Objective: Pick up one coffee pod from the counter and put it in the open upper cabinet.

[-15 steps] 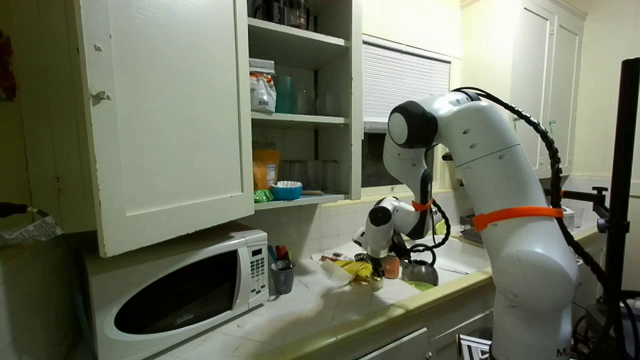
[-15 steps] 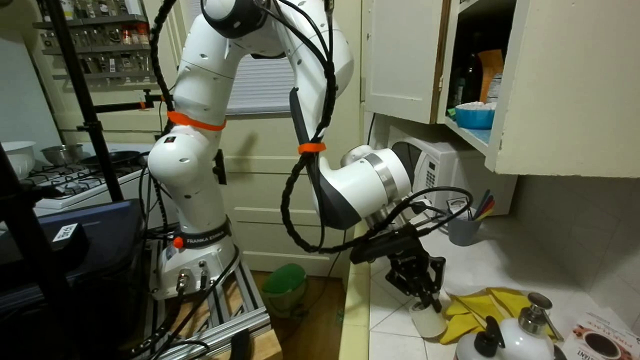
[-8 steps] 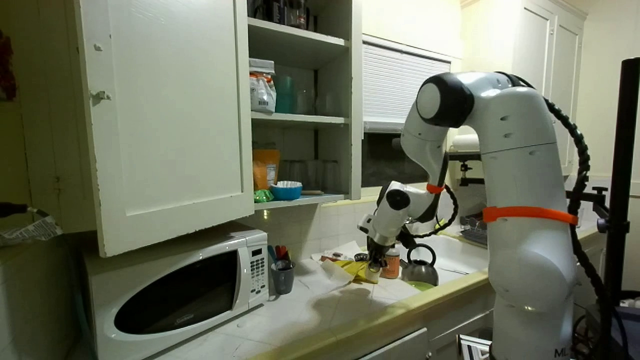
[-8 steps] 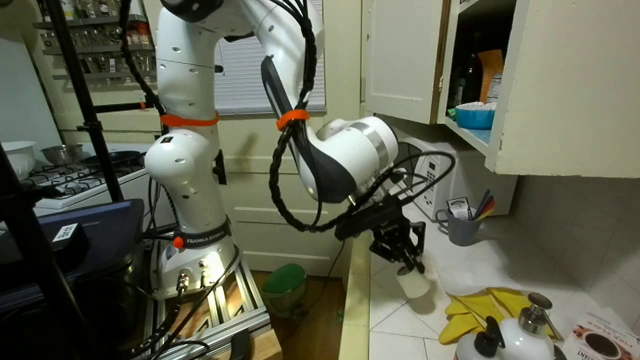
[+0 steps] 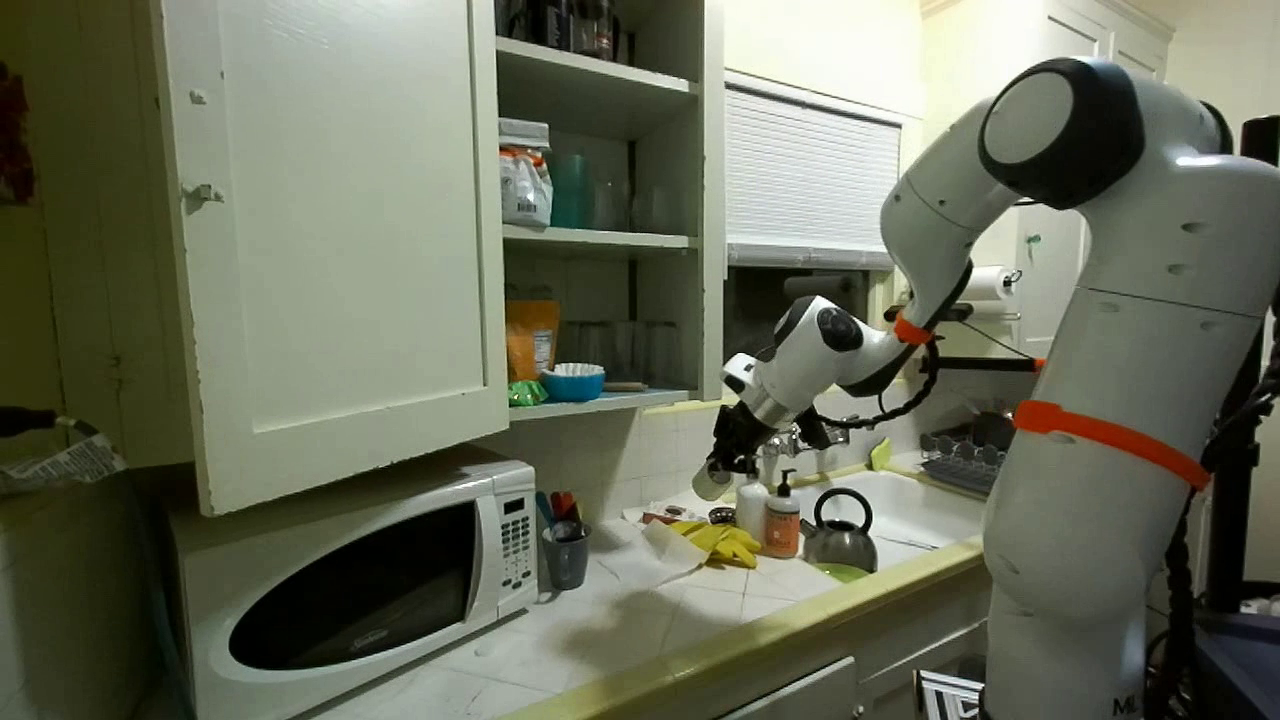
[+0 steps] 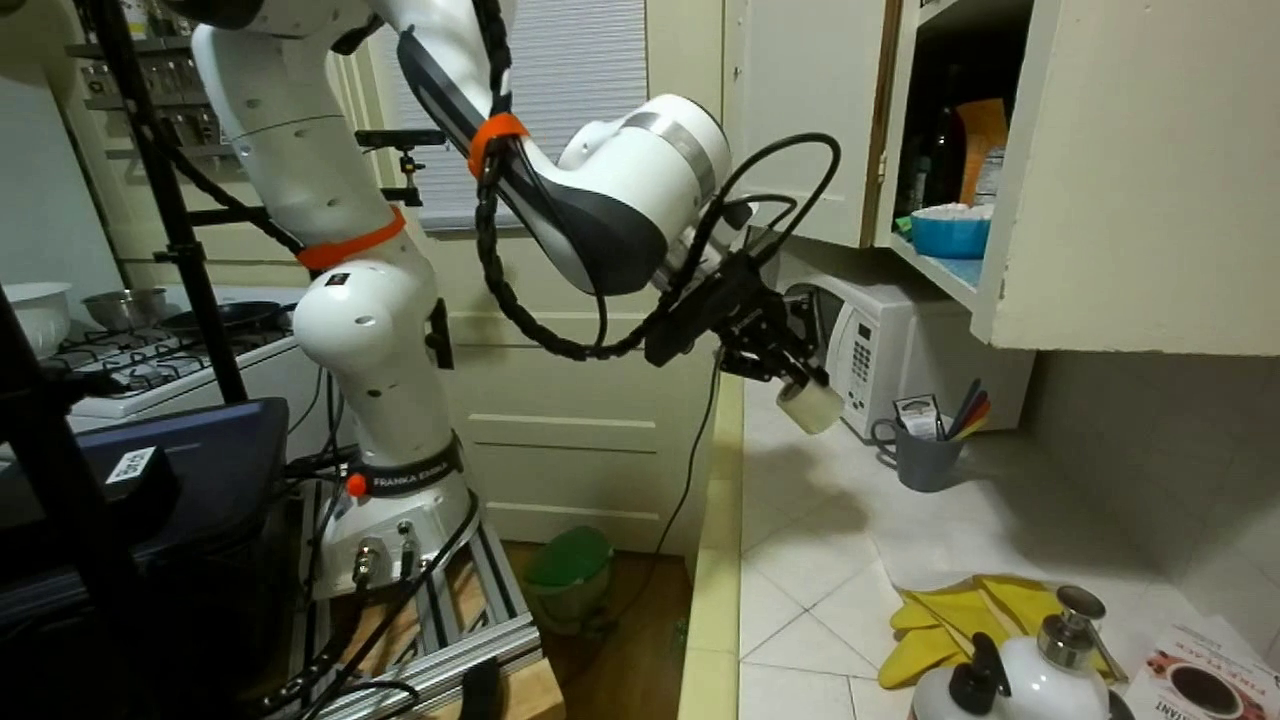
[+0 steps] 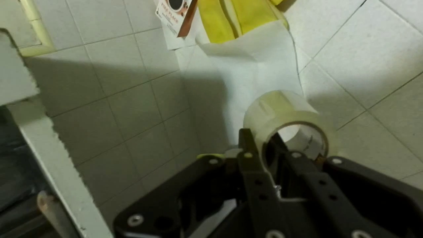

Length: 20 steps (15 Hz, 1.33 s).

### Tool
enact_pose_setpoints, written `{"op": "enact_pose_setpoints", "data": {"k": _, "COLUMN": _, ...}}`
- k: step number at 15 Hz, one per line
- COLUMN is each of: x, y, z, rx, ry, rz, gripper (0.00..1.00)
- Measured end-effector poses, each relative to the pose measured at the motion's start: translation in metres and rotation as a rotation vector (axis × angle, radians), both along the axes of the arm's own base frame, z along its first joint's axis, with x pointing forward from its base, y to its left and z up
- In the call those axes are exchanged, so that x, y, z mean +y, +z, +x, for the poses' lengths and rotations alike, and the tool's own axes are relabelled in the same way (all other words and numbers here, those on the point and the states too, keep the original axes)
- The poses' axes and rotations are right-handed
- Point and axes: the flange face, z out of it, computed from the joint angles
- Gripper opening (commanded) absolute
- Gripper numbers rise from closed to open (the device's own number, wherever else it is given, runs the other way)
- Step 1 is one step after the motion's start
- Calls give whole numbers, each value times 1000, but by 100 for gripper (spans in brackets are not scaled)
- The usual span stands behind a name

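The 2 fingers [image 7: 251,162] pinch the wall of 1 roll of clear tape [image 7: 269,107]: 1 lies outside the ring, the other reaches into its hole. The roll is tilted, in the air over the bench [image 6: 800,640], outside the upper cabinet [image 5: 712,300] and lower than its bottom shelf [image 5: 640,401] in both exterior views. Behind the fingers is 1 arm [image 5: 1080,540] with 2 orange bands [image 5: 1110,440] around it.

Beneath, on the bench, 1 pale sheet [image 7: 271,59] meets yellow gloves [image 6: 950,620], too tangled to count. Just beside the gloves stand 2 pump bottles [image 5: 752,512]; near them lies 1 printed packet [image 6: 1200,680] picturing a cup of coffee. There is 1 steel kettle [image 5: 840,547] near the sink [image 5: 905,497].

Well apart from these, 1 grey mug [image 6: 925,460] holds colored handles [image 6: 968,408], their number unclear, just beside 1 white microwave [image 5: 380,570].

The cabinet shows 3 shelves and 1 open door [image 5: 340,220] in an exterior view. On its bottom shelf are 1 blue bowl [image 5: 573,385], 1 orange pouch [image 5: 530,335], 1 green packet [image 5: 526,393] and clear glasses I cannot count; on the middle shelf, 1 white bag [image 5: 525,185].
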Motion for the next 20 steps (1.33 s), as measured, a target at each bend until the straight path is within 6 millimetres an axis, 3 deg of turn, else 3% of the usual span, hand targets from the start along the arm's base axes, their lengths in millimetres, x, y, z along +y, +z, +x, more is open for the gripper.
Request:
{"op": "enact_pose_setpoints", "data": {"k": 9, "x": 20, "y": 53, "z": -47, "rx": -339, "ry": -84, "rz": -38, "gripper": 3}}
{"op": "enact_pose_setpoints", "data": {"k": 10, "x": 20, "y": 59, "z": -52, "rx": -374, "ry": -93, "rz": -45, "gripper": 14}}
{"op": "enact_pose_setpoints", "data": {"k": 12, "x": 18, "y": 66, "z": -61, "rx": -412, "ry": -97, "rz": -53, "gripper": 14}}
{"op": "enact_pose_setpoints", "data": {"k": 13, "x": 18, "y": 68, "z": -64, "rx": -420, "ry": -97, "rz": -54, "gripper": 3}}
{"op": "enact_pose_setpoints", "data": {"k": 17, "x": 19, "y": 69, "z": -64, "rx": -428, "ry": -94, "rz": -51, "gripper": 3}}
{"op": "enact_pose_setpoints", "data": {"k": 20, "x": 35, "y": 90, "z": -53, "rx": -488, "ry": -64, "rz": -92, "gripper": 3}}
